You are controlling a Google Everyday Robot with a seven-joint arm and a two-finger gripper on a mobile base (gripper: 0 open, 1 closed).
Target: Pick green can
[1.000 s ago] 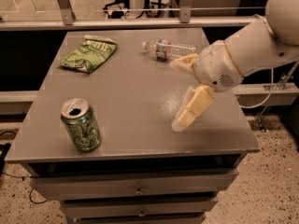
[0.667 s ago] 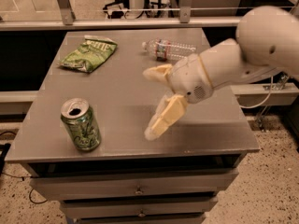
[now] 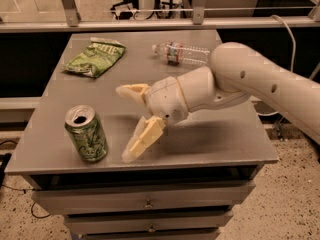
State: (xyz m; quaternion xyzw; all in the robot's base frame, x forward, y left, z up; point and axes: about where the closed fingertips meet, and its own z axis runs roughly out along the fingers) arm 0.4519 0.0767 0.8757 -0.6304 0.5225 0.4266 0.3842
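Observation:
The green can (image 3: 87,133) stands upright near the front left corner of the grey table (image 3: 225,139). It has pale leafy markings and a silver top with an open tab hole. My gripper (image 3: 125,123) is open, just to the right of the can and a little apart from it. One cream finger (image 3: 132,90) points left above the table. The other finger (image 3: 142,139) slants down towards the front edge. The white arm reaches in from the right.
A crinkled green chip bag (image 3: 95,58) lies at the back left. A clear water bottle (image 3: 180,53) lies on its side at the back, behind my arm. Drawers (image 3: 147,204) sit under the tabletop. A metal rail runs behind the table.
My gripper and arm have moved left across the table, from the right side to close beside the green can. The can, bag and bottle have not moved.

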